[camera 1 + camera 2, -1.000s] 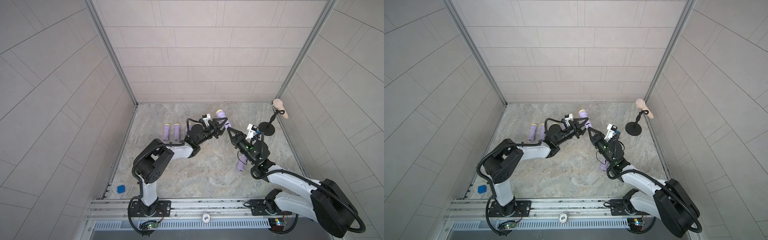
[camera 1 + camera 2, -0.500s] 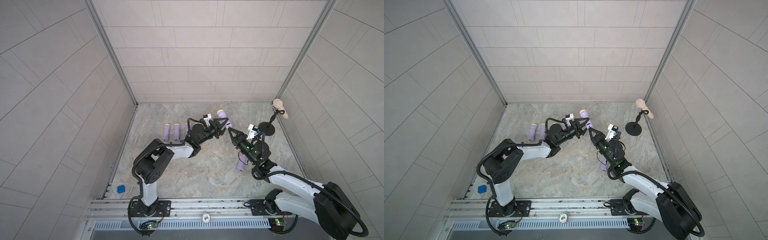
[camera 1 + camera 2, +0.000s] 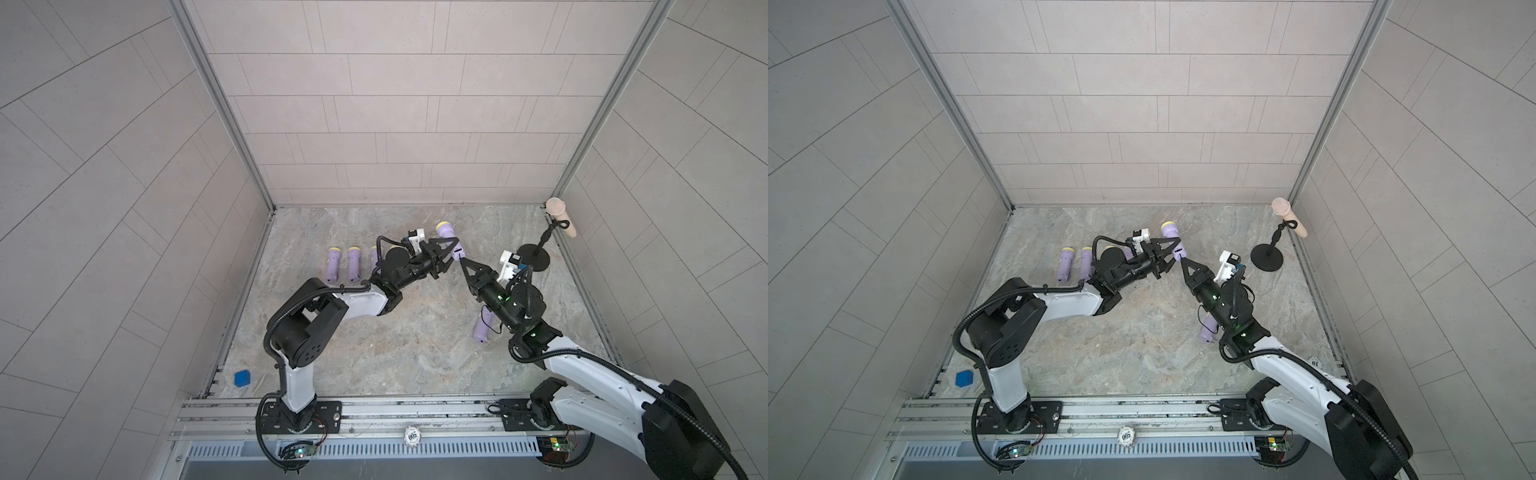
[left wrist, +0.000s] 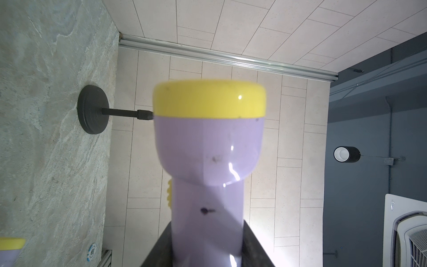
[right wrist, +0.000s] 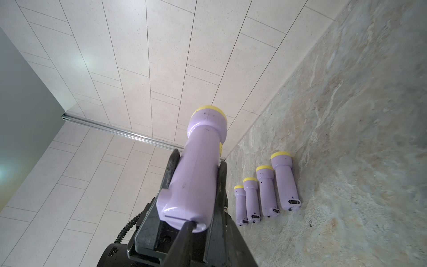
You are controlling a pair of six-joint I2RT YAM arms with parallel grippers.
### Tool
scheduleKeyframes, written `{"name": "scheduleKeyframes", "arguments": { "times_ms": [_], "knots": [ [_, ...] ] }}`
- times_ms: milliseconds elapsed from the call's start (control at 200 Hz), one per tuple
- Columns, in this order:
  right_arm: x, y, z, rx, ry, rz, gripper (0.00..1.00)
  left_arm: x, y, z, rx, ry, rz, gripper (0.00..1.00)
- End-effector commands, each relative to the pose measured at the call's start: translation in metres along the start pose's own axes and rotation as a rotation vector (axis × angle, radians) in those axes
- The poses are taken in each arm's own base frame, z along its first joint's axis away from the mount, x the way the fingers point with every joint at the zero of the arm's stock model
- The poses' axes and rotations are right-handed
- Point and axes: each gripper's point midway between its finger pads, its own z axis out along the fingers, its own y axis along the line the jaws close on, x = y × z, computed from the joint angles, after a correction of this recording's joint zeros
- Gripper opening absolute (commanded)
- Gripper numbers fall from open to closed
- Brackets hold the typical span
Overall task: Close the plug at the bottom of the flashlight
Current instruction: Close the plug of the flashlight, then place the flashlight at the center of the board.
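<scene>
Left end effector [image 3: 446, 252] clamped on glossy lilac flashlight [image 3: 445, 230], right end effector [image 3: 462, 261] tips together at its rounded base, open veined stone worktop [image 3: 415, 340] beneath

Held flashlight [image 4: 208, 148]: lilac body, yellow head band, yellow switch on side.
Row of flashlights [image 5: 265, 191] on floor: same lilac, yellow caps, dark slot at each base.
Floor [image 3: 395, 353]: marbled grey-beige, veined.
Walls [image 3: 395, 104]: pale beige tile, thin dark seams.
Stand [image 3: 533, 257]: black; cream-pink piece [image 3: 559, 212] on top.
Small block [image 3: 242, 378]: blue.
Left arm [image 3: 357, 303], right arm [image 3: 582, 370]: white shells, black joints.
</scene>
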Motion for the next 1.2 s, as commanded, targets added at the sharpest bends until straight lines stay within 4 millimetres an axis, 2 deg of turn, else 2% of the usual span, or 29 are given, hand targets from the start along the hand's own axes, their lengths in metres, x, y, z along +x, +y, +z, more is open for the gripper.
{"name": "scheduleKeyframes", "arguments": {
  "times_ms": [0, 160, 250, 370, 520, 585, 610, 630, 750, 866, 1041, 1196],
  "knots": [
    [-0.006, -0.001, -0.010, 0.045, -0.017, -0.059, 0.31, 0.006, -0.038, 0.001, 0.088, 0.038, 0.039, 0.00],
    [-0.010, 0.014, -0.025, 0.051, -0.003, -0.133, 0.38, -0.004, -0.022, -0.004, -0.004, 0.022, 0.080, 0.00],
    [-0.010, 0.022, -0.035, 0.073, 0.027, -0.202, 0.46, -0.009, -0.009, -0.008, -0.073, 0.014, 0.105, 0.00],
    [-0.015, 0.023, -0.052, 0.135, 0.034, -0.296, 0.59, -0.015, 0.014, -0.017, -0.207, 0.008, 0.149, 0.00],
    [-0.023, 0.021, -0.070, 0.196, 0.016, -0.356, 0.82, -0.018, 0.044, -0.030, -0.435, 0.026, 0.235, 0.00],
    [-0.023, 0.022, -0.074, 0.223, 0.035, -0.389, 0.87, -0.021, 0.053, -0.040, -0.555, 0.028, 0.291, 0.00],
    [-0.022, 0.015, -0.076, 0.249, 0.047, -0.398, 0.90, -0.023, 0.056, -0.045, -0.604, 0.028, 0.316, 0.00],
    [-0.025, 0.025, -0.077, 0.242, 0.044, -0.407, 0.91, -0.024, 0.058, -0.049, -0.646, 0.029, 0.335, 0.00],
    [-0.024, 0.028, -0.083, 0.294, 0.095, -0.468, 0.99, -0.036, 0.066, -0.071, -0.859, 0.022, 0.446, 0.00],
    [-0.024, 0.028, -0.088, 0.334, 0.133, -0.515, 0.99, -0.044, 0.077, -0.084, -1.009, 0.036, 0.500, 0.00],
    [-0.019, 0.019, -0.092, 0.375, 0.176, -0.539, 0.99, -0.057, 0.092, -0.085, -1.138, 0.064, 0.543, 0.00],
    [-0.016, 0.014, -0.095, 0.388, 0.202, -0.554, 0.99, -0.069, 0.103, -0.078, -1.231, 0.098, 0.578, 0.00]
  ]
}}
